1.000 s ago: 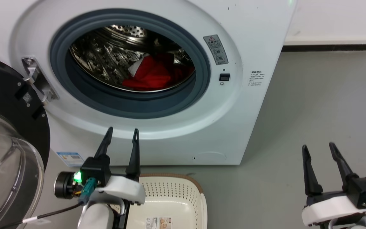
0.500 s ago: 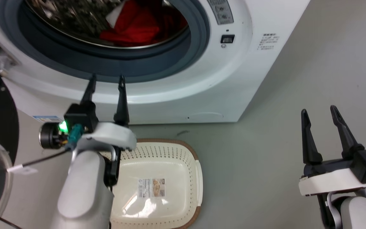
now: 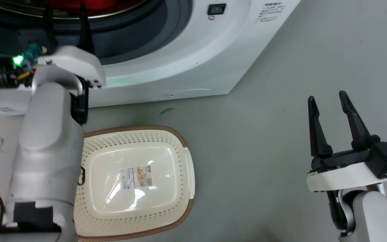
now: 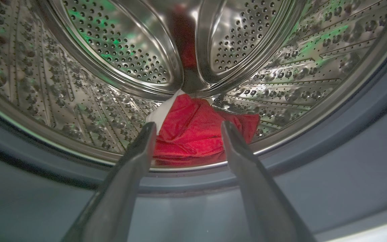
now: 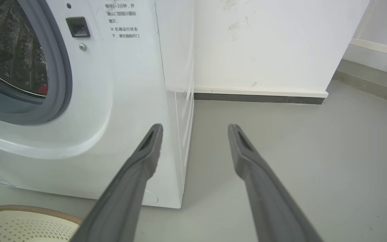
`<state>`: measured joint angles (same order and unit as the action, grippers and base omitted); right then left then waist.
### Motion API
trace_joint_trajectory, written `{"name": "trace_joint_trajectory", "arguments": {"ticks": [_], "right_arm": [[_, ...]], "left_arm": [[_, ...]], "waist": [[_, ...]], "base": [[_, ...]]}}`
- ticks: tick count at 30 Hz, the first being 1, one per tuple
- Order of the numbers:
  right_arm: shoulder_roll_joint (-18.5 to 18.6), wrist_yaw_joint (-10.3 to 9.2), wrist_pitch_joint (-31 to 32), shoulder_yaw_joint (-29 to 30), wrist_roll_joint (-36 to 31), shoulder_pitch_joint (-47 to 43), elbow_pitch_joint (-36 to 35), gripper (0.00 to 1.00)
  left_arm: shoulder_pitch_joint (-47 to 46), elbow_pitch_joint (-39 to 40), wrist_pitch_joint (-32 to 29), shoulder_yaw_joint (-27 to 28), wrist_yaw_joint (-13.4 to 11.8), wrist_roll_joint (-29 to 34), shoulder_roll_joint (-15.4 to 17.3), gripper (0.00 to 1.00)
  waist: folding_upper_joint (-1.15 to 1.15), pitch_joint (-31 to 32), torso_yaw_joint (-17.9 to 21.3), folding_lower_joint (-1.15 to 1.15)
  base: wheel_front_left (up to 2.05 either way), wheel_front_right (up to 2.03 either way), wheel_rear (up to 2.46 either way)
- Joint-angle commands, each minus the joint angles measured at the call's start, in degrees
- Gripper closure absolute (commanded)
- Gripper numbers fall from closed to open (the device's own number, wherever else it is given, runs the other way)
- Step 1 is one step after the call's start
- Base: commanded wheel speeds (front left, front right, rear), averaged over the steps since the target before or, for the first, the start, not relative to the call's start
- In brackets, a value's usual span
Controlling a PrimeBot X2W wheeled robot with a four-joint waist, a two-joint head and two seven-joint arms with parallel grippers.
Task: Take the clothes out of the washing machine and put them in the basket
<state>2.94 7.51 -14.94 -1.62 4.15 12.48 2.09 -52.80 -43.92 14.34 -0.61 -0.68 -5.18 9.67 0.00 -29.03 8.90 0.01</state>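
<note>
The soft red clothes (image 4: 193,141) lie low inside the white washing machine (image 3: 180,57). My wide-open left gripper (image 4: 187,123) should reach in and pinch a fold.

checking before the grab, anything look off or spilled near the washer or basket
Nothing much stands out. The clothes lie bunched in the washing machine, the basket sits upright and empty, only a small dark scuff marks the floor.

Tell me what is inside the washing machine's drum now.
Red clothes with a white patch lie heaped at the bottom of the steel drum, near its front lip. Whether anything lies under or behind the heap cannot be seen; the fabric covers it.
</note>
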Motion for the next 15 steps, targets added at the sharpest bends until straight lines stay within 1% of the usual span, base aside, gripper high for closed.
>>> {"name": "trace_joint_trajectory", "arguments": {"ticks": [1, 8, 15], "right_arm": [[-0.1, -0.03, -0.4, -0.3, 0.4, 1.0, 0.1, 0.00], [-0.1, -0.03, -0.4, -2.7, 2.9, 2.6, 0.0, 0.00], [-0.1, -0.03, -0.4, -5.2, 5.1, 4.0, -0.1, 0.00]], "left_arm": [[-1.9, -1.2, -0.4, -0.1, 0.0, 0.4, 0.3, 0.00], [-13.8, -11.1, -6.9, -0.5, 0.7, 0.6, 4.1, 0.00], [-23.0, -18.2, -14.9, -2.1, 1.7, 1.6, 7.4, 0.00]], "waist": [[0.00, -1.5, 1.6, -0.01], [0.00, -5.5, 4.8, -0.01], [0.00, -9.2, 7.7, -0.01]], "base": [[0.00, 0.00, 0.00], [0.00, 0.00, 0.00], [0.00, 0.00, 0.00]]}}
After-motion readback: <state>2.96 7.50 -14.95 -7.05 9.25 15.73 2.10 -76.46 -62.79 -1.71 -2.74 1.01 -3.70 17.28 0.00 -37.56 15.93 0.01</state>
